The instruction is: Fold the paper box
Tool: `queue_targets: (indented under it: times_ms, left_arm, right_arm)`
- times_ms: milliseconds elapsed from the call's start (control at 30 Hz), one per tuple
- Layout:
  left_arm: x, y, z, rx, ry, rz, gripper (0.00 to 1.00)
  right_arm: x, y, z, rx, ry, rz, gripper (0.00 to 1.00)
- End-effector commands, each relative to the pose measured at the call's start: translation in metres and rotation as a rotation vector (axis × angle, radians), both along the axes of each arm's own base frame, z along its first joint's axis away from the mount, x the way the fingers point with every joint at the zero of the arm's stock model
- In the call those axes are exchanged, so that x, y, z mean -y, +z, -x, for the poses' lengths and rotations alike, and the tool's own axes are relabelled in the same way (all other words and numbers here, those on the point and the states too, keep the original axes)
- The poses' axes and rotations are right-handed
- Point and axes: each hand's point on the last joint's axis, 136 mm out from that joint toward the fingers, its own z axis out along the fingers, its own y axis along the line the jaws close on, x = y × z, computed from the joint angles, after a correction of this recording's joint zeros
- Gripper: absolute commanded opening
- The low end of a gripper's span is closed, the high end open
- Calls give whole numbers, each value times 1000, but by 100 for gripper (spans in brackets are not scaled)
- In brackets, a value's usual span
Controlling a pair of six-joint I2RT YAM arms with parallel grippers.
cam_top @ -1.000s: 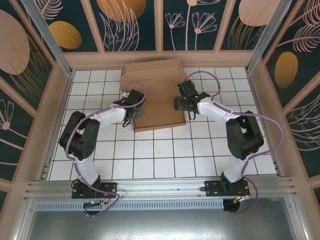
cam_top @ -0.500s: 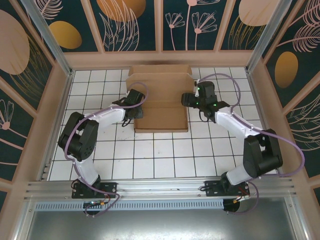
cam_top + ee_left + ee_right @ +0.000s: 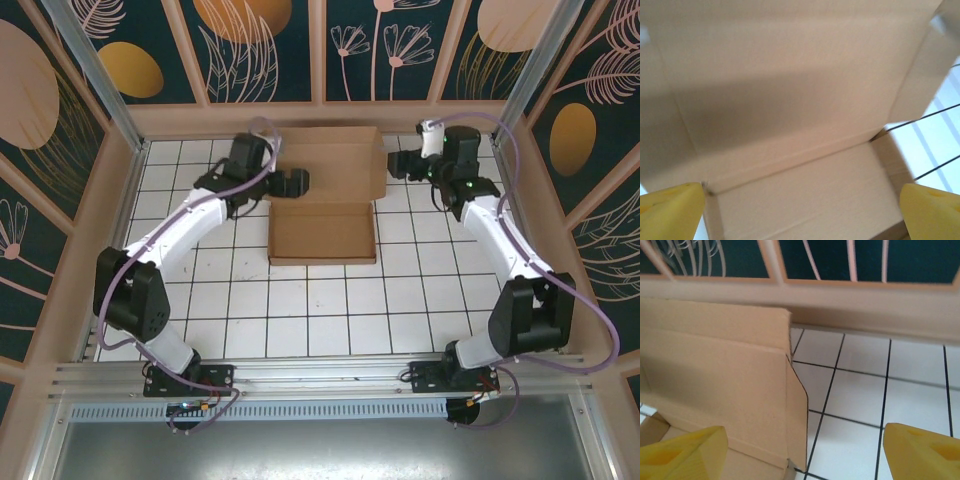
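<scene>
The paper box (image 3: 322, 235) is plain brown cardboard on the white tiles at the back middle; its shallow tray lies flat and its big back panel (image 3: 330, 160) is raised behind it. My left gripper (image 3: 297, 181) hovers at the panel's left edge, open. In the left wrist view its yellow fingertips (image 3: 671, 210) stand wide apart over the tray floor (image 3: 805, 200), the gripper (image 3: 802, 220) holding nothing. My right gripper (image 3: 396, 165) is just right of the panel, open; in its wrist view the gripper (image 3: 805, 455) straddles the box's right side flap (image 3: 797, 410) without touching it.
The enclosure's back wall (image 3: 320, 115) stands right behind the box. Side walls and slanted metal posts (image 3: 530, 70) frame the tiled floor (image 3: 320, 310). Purple cables loop off both arms near the box's back corners.
Both arms have swung toward the back wall, the left up along the box's left side, the right out to the right. The back panel now sits squarer and further right.
</scene>
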Motion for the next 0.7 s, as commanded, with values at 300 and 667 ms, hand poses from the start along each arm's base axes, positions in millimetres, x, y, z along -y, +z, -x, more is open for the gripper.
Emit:
queue_targets:
  times_ms: [300,667]
  left_arm:
    - [-52,64,-36,195,-212,-414,99]
    - [-48,44,-19,164,-387,-484,99]
  right_arm:
    - [-19,-30,-40,-166,282,239,77]
    - [-42,-60,-65,-331,489,253,60]
